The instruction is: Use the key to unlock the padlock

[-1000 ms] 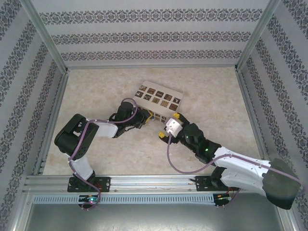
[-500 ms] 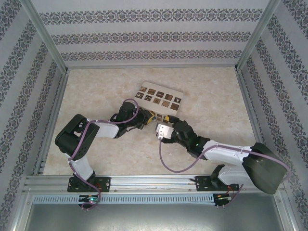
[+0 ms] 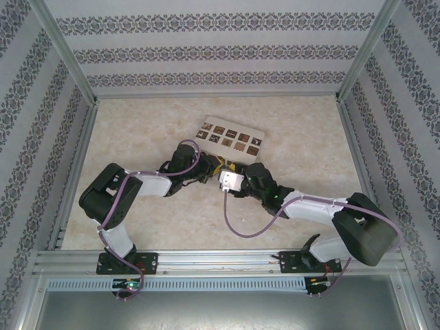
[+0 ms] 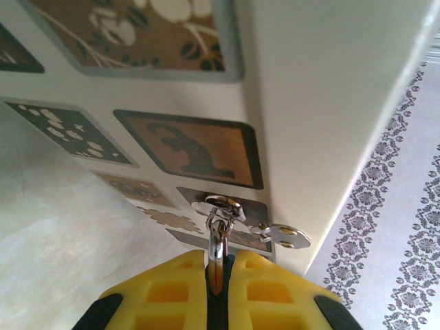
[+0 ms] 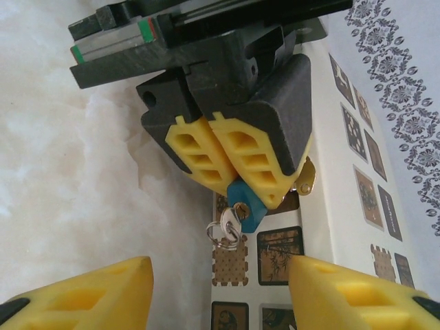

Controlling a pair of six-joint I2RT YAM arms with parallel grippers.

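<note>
In the right wrist view the teal-blue padlock (image 5: 247, 201) pokes out from between the yellow fingers (image 5: 234, 155) of my left gripper, which is shut on it. The small key (image 5: 230, 221) sits in its keyhole with a wire ring (image 5: 221, 235) hanging from it. My right gripper (image 5: 220, 275) is open, its two fingers well apart on either side below the key and not touching it. In the left wrist view my left gripper (image 4: 218, 265) pinches the silvery shackle (image 4: 216, 240), which is hooked through the hasp (image 4: 285, 236) on the cream box (image 4: 323, 103). From above, both grippers meet at the box's near edge (image 3: 218, 165).
The cream box with dark patterned squares (image 3: 230, 136) lies flat mid-table, just beyond both grippers. Patterned walls and metal frame posts enclose the table (image 3: 137, 137) on three sides. A purple cable (image 3: 237, 230) loops from the right arm over the table.
My right arm has swung left and forward until its open gripper faces the padlock. The left gripper has edged slightly right, still shut on the padlock.
</note>
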